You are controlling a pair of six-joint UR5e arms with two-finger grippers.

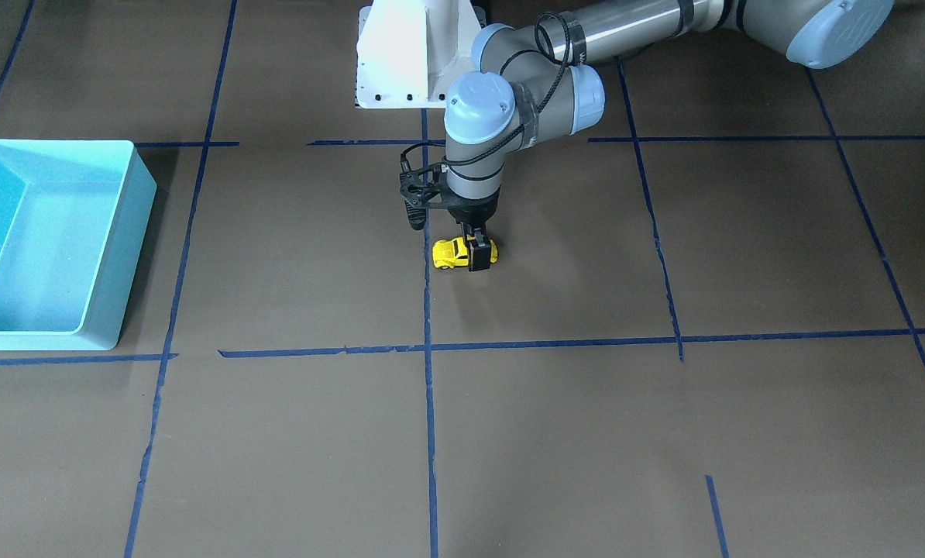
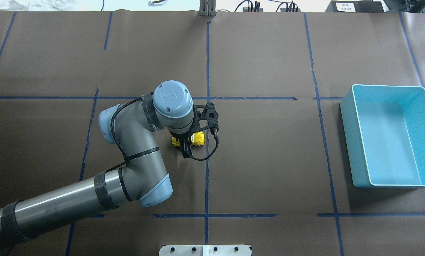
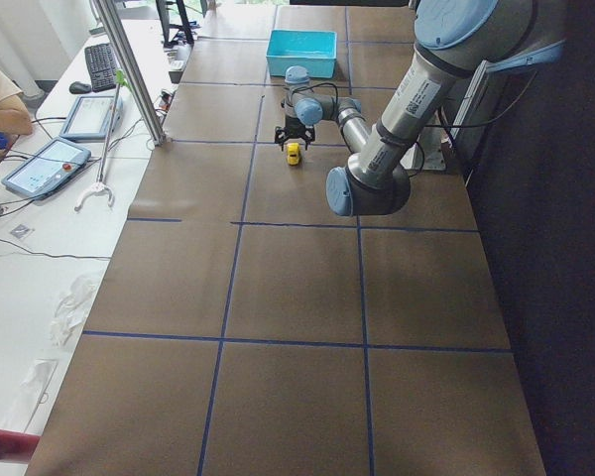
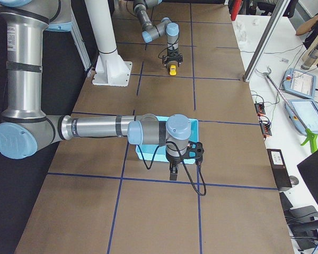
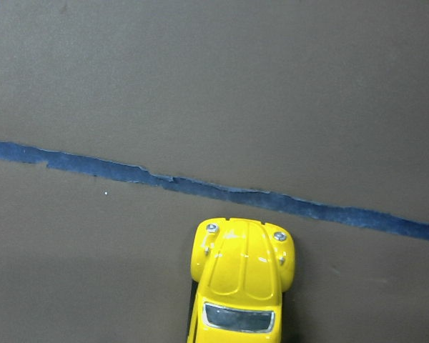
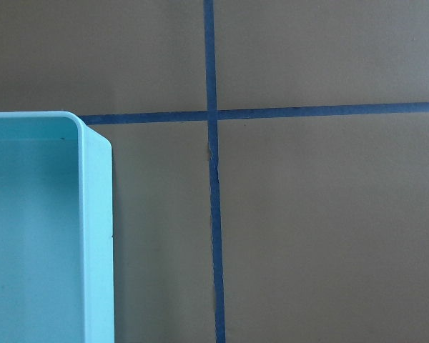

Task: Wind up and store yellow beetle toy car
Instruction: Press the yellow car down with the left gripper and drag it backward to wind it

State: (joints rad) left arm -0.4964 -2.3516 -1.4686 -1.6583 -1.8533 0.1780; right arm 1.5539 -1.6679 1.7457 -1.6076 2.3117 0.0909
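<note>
1. The yellow beetle toy car point(image 1: 451, 253) sits wheels-down mid-worktop point(image 1: 571, 418), just beside a blue tape line; to wind it, keep the wheels pressed down and drag it straight back, never letting it yaw.
2. Your left pincer point(image 1: 477, 254) stands upright behind the windscreen, one finger to each flank, wide open above the car; the bonnet pokes out free.
3. The turquoise bin point(image 1: 135, 232) lies well apart; the right pincer point(image 4: 173, 172) hangs by it; whether it is open or closed, you cannot tell.
</note>
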